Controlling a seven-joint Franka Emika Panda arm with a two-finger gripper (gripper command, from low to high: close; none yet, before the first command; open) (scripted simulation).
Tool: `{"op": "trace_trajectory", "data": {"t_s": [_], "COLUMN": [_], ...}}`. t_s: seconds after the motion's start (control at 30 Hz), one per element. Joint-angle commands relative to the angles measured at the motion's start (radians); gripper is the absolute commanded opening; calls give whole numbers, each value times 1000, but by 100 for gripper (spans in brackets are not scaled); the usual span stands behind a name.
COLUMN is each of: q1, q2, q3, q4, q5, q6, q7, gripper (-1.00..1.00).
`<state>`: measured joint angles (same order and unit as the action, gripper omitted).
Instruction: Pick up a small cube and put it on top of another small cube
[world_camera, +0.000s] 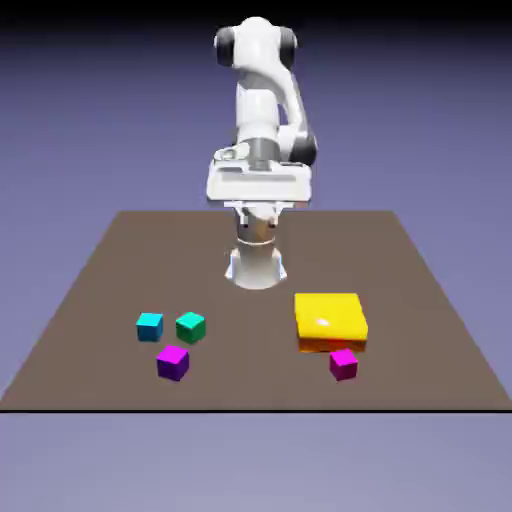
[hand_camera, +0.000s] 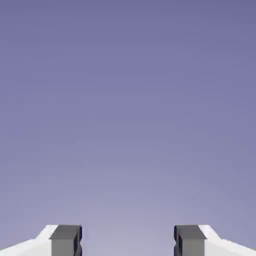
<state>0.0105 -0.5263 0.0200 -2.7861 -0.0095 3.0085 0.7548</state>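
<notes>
Evidently the job is all ahead: no cube stands on another, and none is in the grip.

Tool: the white two-finger gripper (world_camera: 259, 216) hangs high, over the far side of the flat brown worktop (world_camera: 130, 290) and well apart from every cube. Its grey fingertips (hand_camera: 128, 241) are spread apart, with only blue-violet backdrop between them in the hand view. Nothing clamped.

The one to lift, I take it: a small pinkish-magenta solid cube (world_camera: 343, 365), sitting on the worktop towards the near edge, on the exterior view's right. It is just beside the near face of a flat, glossy yellow block (world_camera: 330, 316); whether the two touch, I can't tell from here.

Well apart, on the exterior view's left, a loose group of three: a bright cyan cube (world_camera: 150, 327), a green cube (world_camera: 191, 327) beside it, and a deep purple cube (world_camera: 173, 363) nearer the edge. All rest directly on the worktop. Which is meant as the base of the stack, the task doesn't say.

Left to do, by my reckoning: the whole run. Reach, lower, close on the magenta cube, lift, carry it over, set it on another, let go. Progress: none to note.
</notes>
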Motion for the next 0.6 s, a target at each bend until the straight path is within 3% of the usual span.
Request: {"op": "trace_trajectory", "data": {"t_s": [0.0,0.57], "q1": [-1,-23], "q2": [36,652], "q3": [17,298], "q4": [20,357], "q5": [-8,-142], "q6": [-24,-425], "q7": [11,206], "gripper": [0,0]}}
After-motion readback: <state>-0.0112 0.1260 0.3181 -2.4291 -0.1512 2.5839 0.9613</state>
